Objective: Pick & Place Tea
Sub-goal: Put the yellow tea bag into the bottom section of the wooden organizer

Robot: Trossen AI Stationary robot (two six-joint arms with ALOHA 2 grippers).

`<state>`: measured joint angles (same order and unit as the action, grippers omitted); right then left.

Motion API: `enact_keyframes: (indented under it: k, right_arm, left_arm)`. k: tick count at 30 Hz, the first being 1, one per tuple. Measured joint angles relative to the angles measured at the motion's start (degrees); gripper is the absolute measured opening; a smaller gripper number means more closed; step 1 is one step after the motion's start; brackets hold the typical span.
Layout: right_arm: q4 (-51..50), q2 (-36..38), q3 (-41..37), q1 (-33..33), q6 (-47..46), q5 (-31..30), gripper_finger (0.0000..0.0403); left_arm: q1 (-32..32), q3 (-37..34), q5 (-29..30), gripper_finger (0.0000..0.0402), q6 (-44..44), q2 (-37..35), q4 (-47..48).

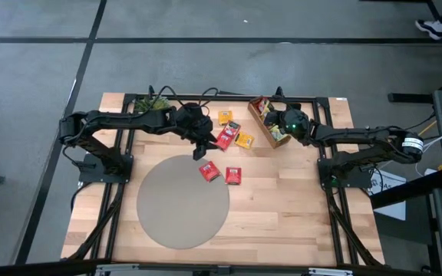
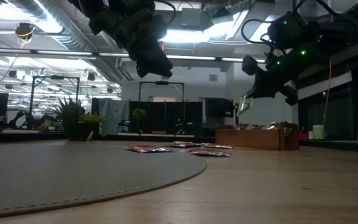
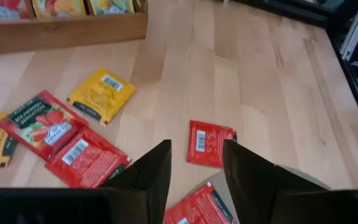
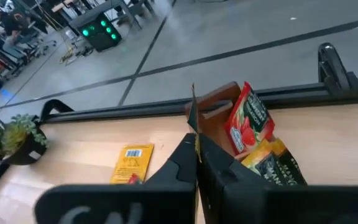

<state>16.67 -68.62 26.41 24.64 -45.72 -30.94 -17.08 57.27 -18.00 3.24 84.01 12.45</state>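
Above the pale wood-plank counter (image 1: 282, 215), the left pincer (image 3: 196, 168) hangs with its two dark, blunt fingers parted and nothing between them. Just below it lie flat square paper tea sachets: a red one (image 3: 209, 143) showing a white barcode patch, another red one (image 3: 197, 208) touching the edge of the round grey mat (image 1: 183, 201), a yellow one (image 3: 102, 95) with a barcode, and a red pair (image 3: 64, 140) printed with fruit; their lettering is too small to read. Farther off, the right pincer (image 4: 194, 149) is closed tight on a thin sachet over the long brown wooden tray (image 1: 269, 123), where more sachets (image 4: 248, 121) stand upright in its compartments. A small potted plant (image 4: 14, 137) sits near the counter's far edge.
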Motion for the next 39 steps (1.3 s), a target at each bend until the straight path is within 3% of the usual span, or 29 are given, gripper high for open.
enact_keyframes:
  k: [14,23,39]
  right_arm:
    - [-0.16,-0.02,0.00,0.46,-1.49,-1.58,0.0002]
    - [5.85,-0.02,0.00,3.40,-1.35,-1.88,0.0002]
    - [7.23,-6.49,0.00,5.27,-1.00,3.58,0.0002]
  left_arm:
    - [0.00,0.01,-0.02,0.0141,1.03,0.02,-0.87]
    - [0.00,-0.06,-0.21,0.0141,0.86,3.35,1.39]
    - [-0.80,-0.04,-4.53,0.0141,2.60,9.05,-0.28]
